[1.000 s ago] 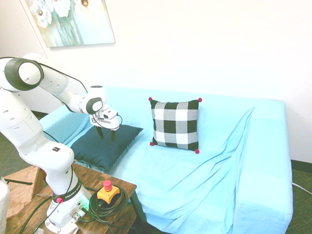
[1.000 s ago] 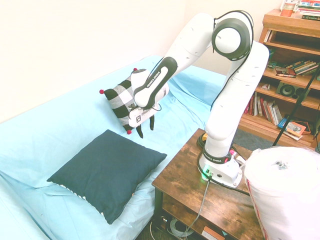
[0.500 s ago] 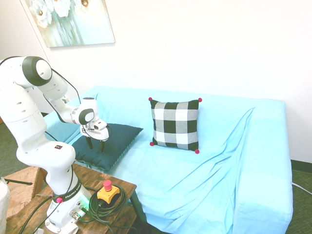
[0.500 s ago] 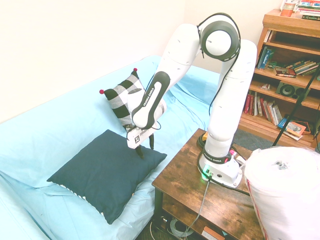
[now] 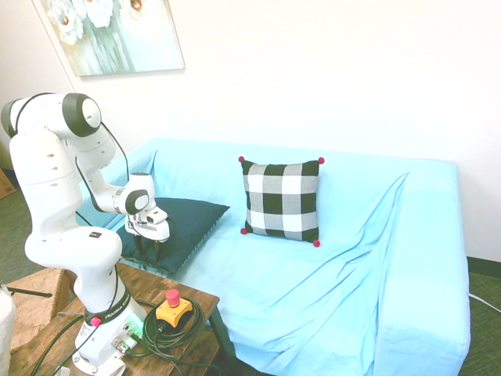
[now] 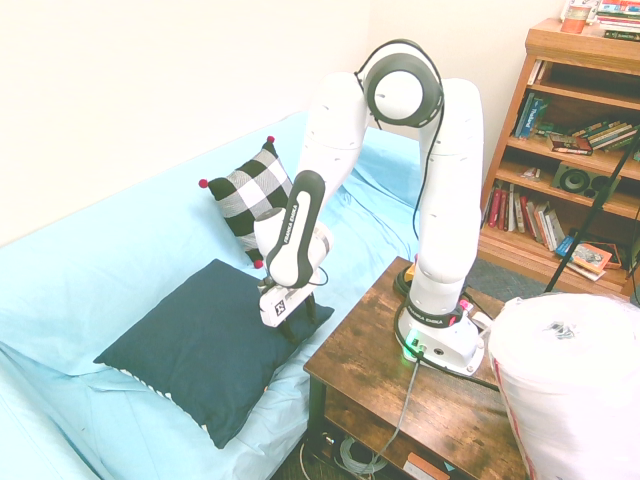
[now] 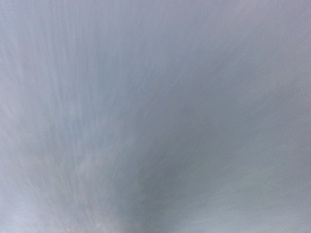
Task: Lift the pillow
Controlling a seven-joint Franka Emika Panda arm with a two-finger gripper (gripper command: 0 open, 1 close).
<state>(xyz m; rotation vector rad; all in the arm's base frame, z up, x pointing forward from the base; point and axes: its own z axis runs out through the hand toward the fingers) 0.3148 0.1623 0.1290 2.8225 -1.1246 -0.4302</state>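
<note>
The pillow (image 5: 186,223) lies flat on the left end of the sofa, its plain dark teal face up, with a striped edge showing underneath (image 6: 200,345). My gripper (image 5: 149,252) points down at the pillow's edge nearest the side table, open, with its two dark fingers spread and their tips at the fabric. From the other side the gripper (image 6: 298,330) is at the pillow's right corner. I cannot tell whether the tips press in. The wrist view is a grey-blue blur.
A black-and-white checked cushion (image 5: 282,200) with red pompoms leans on the backrest of the light-blue sofa (image 5: 368,258). A wooden side table (image 6: 450,410) stands right beside the pillow. A white bag (image 6: 570,390) is beside it and a bookshelf (image 6: 585,150) behind it.
The gripper has come down and moved back toward the side table, from above the pillow's far part to its near edge. The pillow has not moved.
</note>
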